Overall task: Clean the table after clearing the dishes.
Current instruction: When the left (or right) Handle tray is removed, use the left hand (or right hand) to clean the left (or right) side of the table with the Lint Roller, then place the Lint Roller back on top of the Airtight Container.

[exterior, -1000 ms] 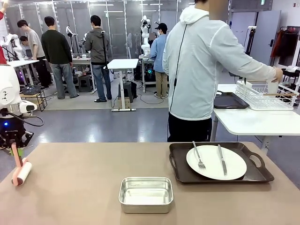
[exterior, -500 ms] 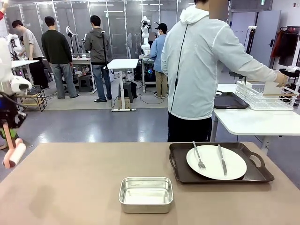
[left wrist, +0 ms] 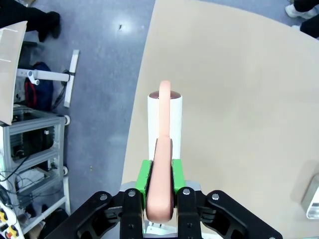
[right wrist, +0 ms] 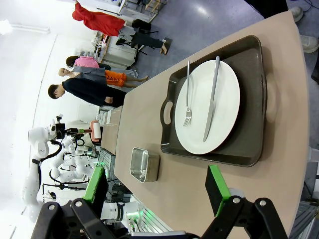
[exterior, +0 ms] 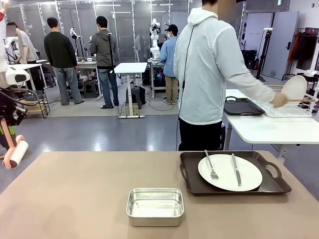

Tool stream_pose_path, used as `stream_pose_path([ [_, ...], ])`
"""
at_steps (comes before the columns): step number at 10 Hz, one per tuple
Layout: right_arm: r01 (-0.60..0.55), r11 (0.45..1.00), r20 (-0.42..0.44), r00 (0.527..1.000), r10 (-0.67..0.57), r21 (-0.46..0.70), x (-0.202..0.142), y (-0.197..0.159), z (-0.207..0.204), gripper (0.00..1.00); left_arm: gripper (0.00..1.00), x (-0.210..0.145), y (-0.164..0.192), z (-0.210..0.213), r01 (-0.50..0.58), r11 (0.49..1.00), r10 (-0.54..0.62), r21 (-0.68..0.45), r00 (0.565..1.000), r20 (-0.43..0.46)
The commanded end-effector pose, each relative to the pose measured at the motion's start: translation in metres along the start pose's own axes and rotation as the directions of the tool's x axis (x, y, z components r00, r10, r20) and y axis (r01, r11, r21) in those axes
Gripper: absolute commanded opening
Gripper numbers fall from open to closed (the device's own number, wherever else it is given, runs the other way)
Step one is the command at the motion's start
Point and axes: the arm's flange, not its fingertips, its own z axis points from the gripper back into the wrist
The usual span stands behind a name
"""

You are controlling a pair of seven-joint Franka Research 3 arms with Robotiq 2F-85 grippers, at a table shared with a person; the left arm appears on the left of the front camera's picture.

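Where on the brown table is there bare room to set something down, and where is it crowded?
Bare: the table's left half, between the steel pan and the left edge, and the far strip behind the pan. Crowded: right side, where the tray holds plate, fork, knife.

The left arm point(exterior: 14, 75) has a smooth white shell, and a thin black cable point(exterior: 20, 103) runs under it. The left gripper point(left wrist: 160, 174) is black, with round bolt heads on its knuckles and bright green pads point(left wrist: 144, 175) on the inner faces. The right gripper point(right wrist: 155, 186) has the same black links and green pads. The person point(exterior: 209, 74) wears a pale hooded jacket with long sleeves, a thin dark cord point(exterior: 185, 64) down the back, and black trousers point(exterior: 199, 135).
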Motion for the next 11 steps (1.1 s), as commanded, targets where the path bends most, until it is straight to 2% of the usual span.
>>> stream_pose_path([
  [1,-0.003,1.0,0.0,1.0,0.003,0.002,-0.0016,0.0027,0.001,1.0,0.21,0.0035,0.0034,0.0001,0.006,1.0,-0.006,0.001,1.0,-0.006],
  [11,-0.003,1.0,0.0,1.0,0.003,0.002,-0.0016,0.0027,0.001,1.0,0.21,0.0035,0.0034,0.0001,0.006,1.0,-0.006,0.001,1.0,-0.006],
])
